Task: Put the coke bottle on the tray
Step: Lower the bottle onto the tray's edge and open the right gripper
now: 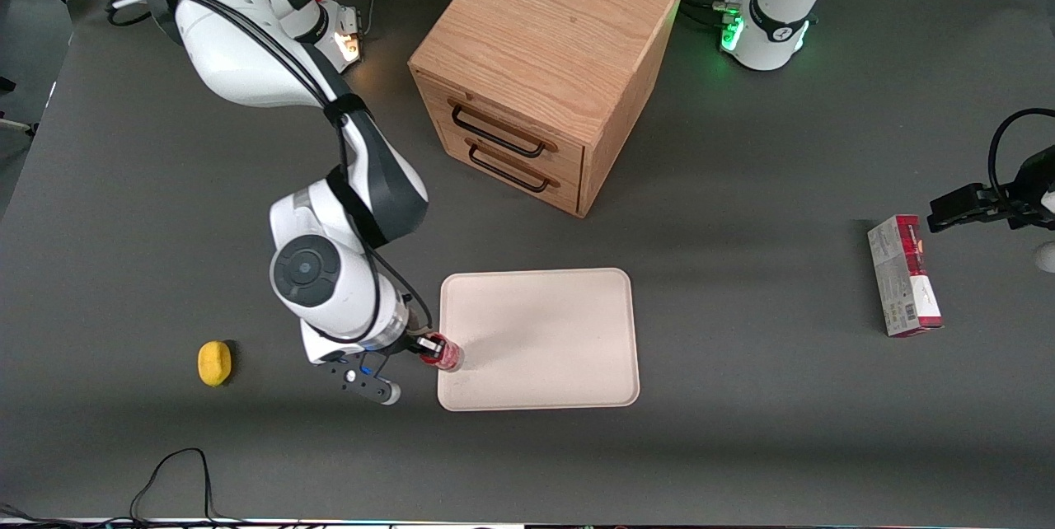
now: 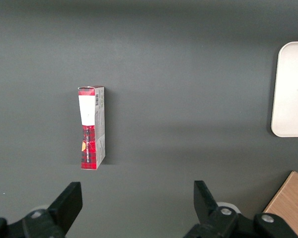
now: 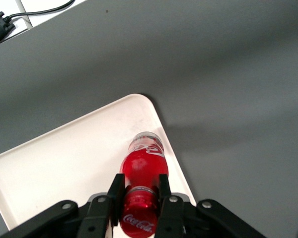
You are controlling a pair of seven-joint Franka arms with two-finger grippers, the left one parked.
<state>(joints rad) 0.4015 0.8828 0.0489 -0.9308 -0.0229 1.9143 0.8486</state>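
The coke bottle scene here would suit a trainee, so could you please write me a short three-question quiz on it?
1. True or false: the gripper is shut on the coke bottle near its cap.
2. Over which part of the tray is the bottle? A) the middle B) the edge toward the working arm's end of the table C) the corner nearest the wooden cabinet
3. Fill in: the red-and-white carton lies toward the ____ arm's end of the table.

Key: 1 true. 2 B. 3 parked.
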